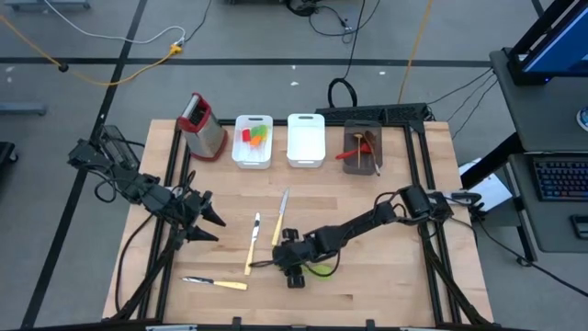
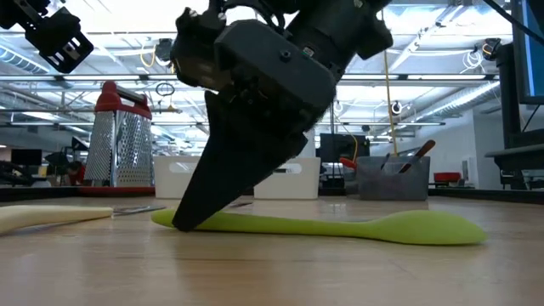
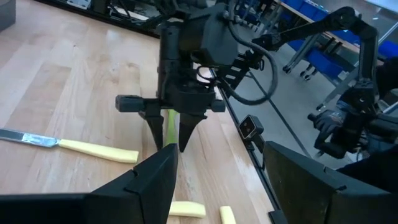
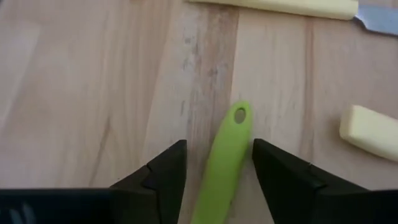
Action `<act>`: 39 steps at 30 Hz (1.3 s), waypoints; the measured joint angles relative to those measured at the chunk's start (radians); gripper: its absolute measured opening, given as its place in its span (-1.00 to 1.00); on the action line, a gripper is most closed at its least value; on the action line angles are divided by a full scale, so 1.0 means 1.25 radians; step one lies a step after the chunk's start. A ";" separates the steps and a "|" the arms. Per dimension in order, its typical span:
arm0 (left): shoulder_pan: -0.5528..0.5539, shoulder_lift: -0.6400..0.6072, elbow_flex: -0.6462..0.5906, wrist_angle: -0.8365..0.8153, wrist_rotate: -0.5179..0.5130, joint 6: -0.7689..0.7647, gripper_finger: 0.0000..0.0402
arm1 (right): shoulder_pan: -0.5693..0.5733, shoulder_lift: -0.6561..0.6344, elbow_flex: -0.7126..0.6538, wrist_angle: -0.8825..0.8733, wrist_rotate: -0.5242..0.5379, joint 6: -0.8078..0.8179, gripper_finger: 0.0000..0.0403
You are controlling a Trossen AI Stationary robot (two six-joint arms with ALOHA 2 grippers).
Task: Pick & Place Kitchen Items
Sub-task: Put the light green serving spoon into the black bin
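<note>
Your green spoon (image 4: 225, 158) lies flat on the bench (image 1: 386, 276), its handle between the parted fingers of the right hand (image 4: 217, 171), not yet gripped. Three cream-handled knives (image 1: 252, 243) beside that hand remain unsorted; some items sit in the bins (image 1: 253, 161). Open bench surrounds the hand. The left hand (image 1: 207, 219) waits open, well apart.

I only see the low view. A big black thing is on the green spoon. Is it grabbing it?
Observer: Not yet. In the right wrist view, the green spoon has its handle between the right gripper's open jaws.
Operator: Where's the other arm?
Observer: The high view shows the left gripper over the table's left side, jaws open.
Operator: How many knives are there?
Observer: Three cream-handled knives lie on the wood near the spoon.
</note>
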State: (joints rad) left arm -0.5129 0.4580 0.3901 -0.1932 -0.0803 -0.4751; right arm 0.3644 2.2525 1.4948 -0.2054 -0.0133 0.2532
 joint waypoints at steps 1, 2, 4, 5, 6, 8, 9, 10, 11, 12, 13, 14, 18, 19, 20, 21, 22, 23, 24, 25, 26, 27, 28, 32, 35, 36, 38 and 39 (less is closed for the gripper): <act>0.000 0.000 0.000 0.000 0.000 0.000 0.20 | 0.003 0.001 0.000 -0.025 0.008 -0.007 -0.14; 0.000 0.000 0.000 -0.001 0.000 -0.001 0.20 | 0.005 0.001 0.001 -0.052 0.018 -0.010 -0.17; 0.000 0.000 0.000 -0.004 -0.003 0.001 0.20 | 0.007 0.001 0.001 -0.087 0.032 -0.012 -0.24; 0.000 0.000 0.000 -0.007 -0.007 0.001 0.20 | 0.006 0.001 0.001 -0.102 0.028 -0.012 -0.28; 0.000 0.000 0.000 -0.011 -0.012 0.000 0.20 | 0.006 0.001 0.001 -0.114 0.023 -0.012 -0.32; 0.000 0.000 0.000 -0.013 -0.019 -0.001 0.20 | 0.006 0.000 0.001 -0.126 0.015 -0.012 -0.41; 0.000 0.000 0.000 -0.012 -0.020 -0.002 0.20 | 0.006 0.000 0.001 -0.130 0.014 -0.011 -0.46; 0.000 0.000 0.000 -0.013 -0.020 -0.002 0.20 | 0.006 -0.001 0.001 -0.134 0.014 -0.009 -0.52; 0.000 0.000 0.000 -0.013 -0.020 -0.002 0.20 | 0.006 -0.001 0.001 -0.136 0.013 -0.005 -0.57; 0.000 0.000 0.000 -0.013 -0.020 -0.001 0.20 | 0.006 -0.001 0.000 -0.136 0.013 0.001 -0.63; 0.000 0.000 0.000 -0.013 -0.020 -0.001 0.20 | 0.006 -0.001 0.000 -0.137 0.013 0.008 -0.68; 0.000 0.000 0.000 -0.013 -0.020 -0.001 0.20 | 0.006 -0.001 0.000 -0.138 0.011 0.016 -0.72; 0.000 0.000 0.000 -0.013 -0.020 -0.001 0.20 | -0.001 -0.002 0.000 -0.141 0.008 0.046 -0.75; 0.000 0.000 0.000 -0.013 -0.020 -0.001 0.20 | -0.002 -0.002 0.000 -0.141 0.011 0.057 -0.75; 0.000 0.000 0.000 -0.013 -0.020 -0.001 0.20 | -0.005 -0.002 0.000 -0.142 0.014 0.069 -0.75; 0.000 0.000 0.000 -0.013 -0.020 -0.001 0.20 | -0.007 -0.002 0.000 -0.144 0.017 0.083 -0.75; 0.000 0.000 0.000 -0.013 -0.020 -0.001 0.20 | -0.008 -0.006 -0.001 -0.146 0.018 0.091 -0.75; 0.000 0.000 0.000 -0.013 -0.020 -0.001 0.20 | -0.008 -0.010 -0.001 -0.147 0.024 0.093 -0.75; 0.000 0.000 0.000 -0.013 -0.020 -0.001 0.20 | -0.007 -0.015 -0.001 -0.147 0.031 0.093 -0.75; 0.000 0.000 0.000 -0.013 -0.020 -0.001 0.20 | -0.008 -0.020 -0.001 -0.147 0.037 0.093 -0.75; 0.000 0.000 0.000 -0.013 -0.020 -0.001 0.20 | -0.008 -0.025 -0.002 -0.148 0.042 0.090 -0.75; 0.000 0.000 0.000 -0.013 -0.020 -0.001 0.20 | -0.008 -0.032 -0.003 -0.153 0.050 0.085 -0.75; 0.000 0.000 0.000 -0.013 -0.020 -0.001 0.20 | -0.008 -0.040 -0.004 -0.159 0.055 0.083 -0.75; 0.000 0.000 0.000 -0.013 -0.020 -0.001 0.20 | -0.011 -0.068 -0.004 -0.172 0.063 0.082 -0.75; 0.000 0.000 0.000 -0.013 -0.020 -0.001 0.20 | -0.012 -0.084 -0.004 -0.174 0.070 0.084 -0.75; 0.000 0.000 0.000 -0.013 -0.020 -0.001 0.20 | -0.012 -0.092 -0.004 -0.174 0.071 0.084 -0.75; 0.000 0.000 0.000 -0.012 -0.020 -0.001 0.20 | -0.014 -0.105 -0.006 -0.172 0.071 0.084 -0.75; 0.000 0.000 0.000 -0.012 -0.020 -0.001 0.20 | -0.015 -0.109 -0.006 -0.172 0.072 0.085 -0.75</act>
State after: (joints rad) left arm -0.5129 0.4583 0.3901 -0.2076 -0.1059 -0.4759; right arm 0.3457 2.1167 1.4876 -0.4209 0.0762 0.3592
